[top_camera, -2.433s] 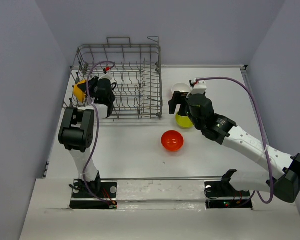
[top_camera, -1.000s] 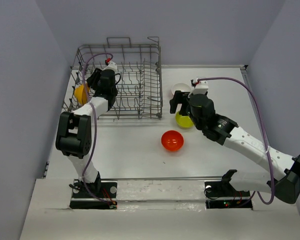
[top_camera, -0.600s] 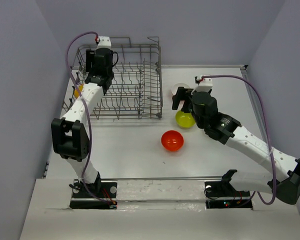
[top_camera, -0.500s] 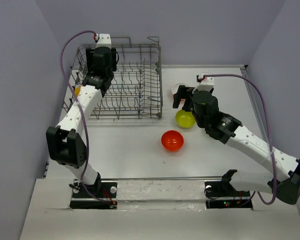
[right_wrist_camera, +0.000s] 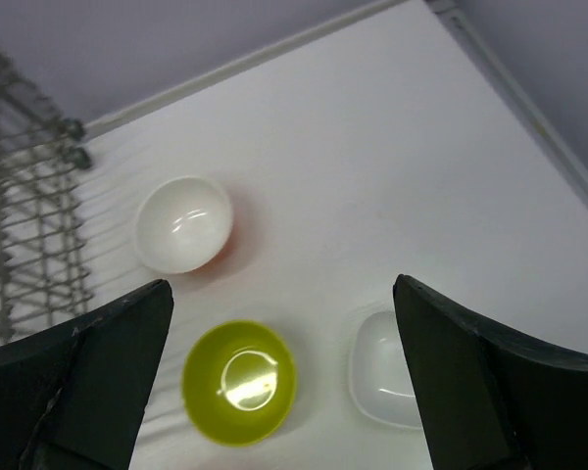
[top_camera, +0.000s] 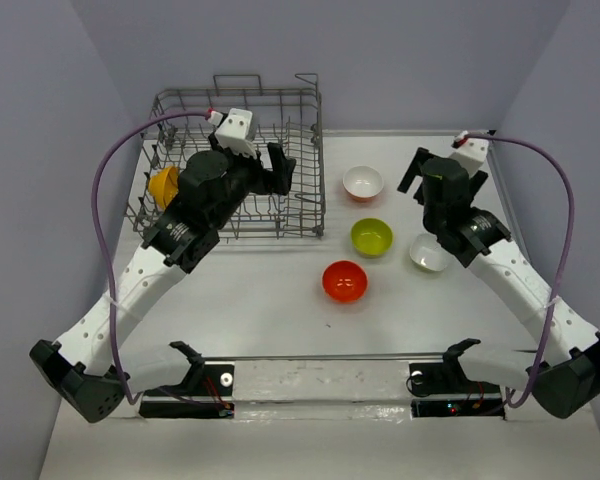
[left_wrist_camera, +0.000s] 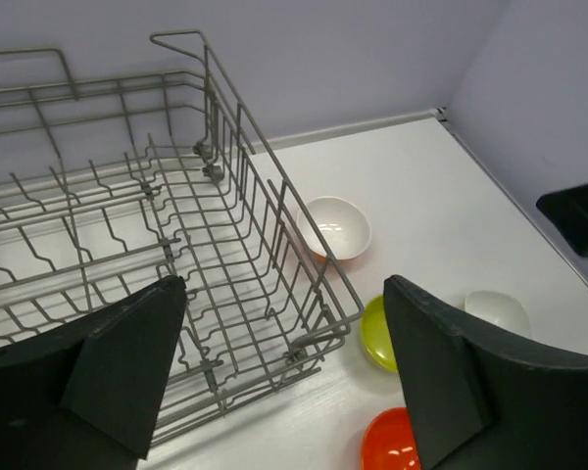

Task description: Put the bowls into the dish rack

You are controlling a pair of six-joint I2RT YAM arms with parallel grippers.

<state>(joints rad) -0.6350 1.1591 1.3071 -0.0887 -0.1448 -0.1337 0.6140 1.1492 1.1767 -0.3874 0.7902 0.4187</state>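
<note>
Moved since 0.5 s ago: left arm (top_camera: 130, 290), swung from the far-left corner of the dish rack (top_camera: 302, 195) to above its right half. Right arm (top_camera: 510, 275), drawn back toward the right edge of the surface (top_camera: 260, 300), uncovering the plain white bowl (top_camera: 428, 252).

State, left pincer (left_wrist_camera: 284, 284): wide, empty, over the rack's right part.

State, right pincer (right_wrist_camera: 282, 294): wide, empty, above the surface.

Bowls, 5 in all; 1 in the rack, 4 on the surface.
1. yellow-orange bowl (top_camera: 163, 185): tilted among the wires at the rack's left end.
2. white bowl with orange-red outside (top_camera: 363, 182): right of the rack, unmoved.
3. lime green bowl (top_camera: 371, 236): nearer the bases, unmoved.
4. plain white bowl: just right of the green one.
5. red-orange bowl (top_camera: 344, 281): nearest the arm bases, unmoved.
</note>
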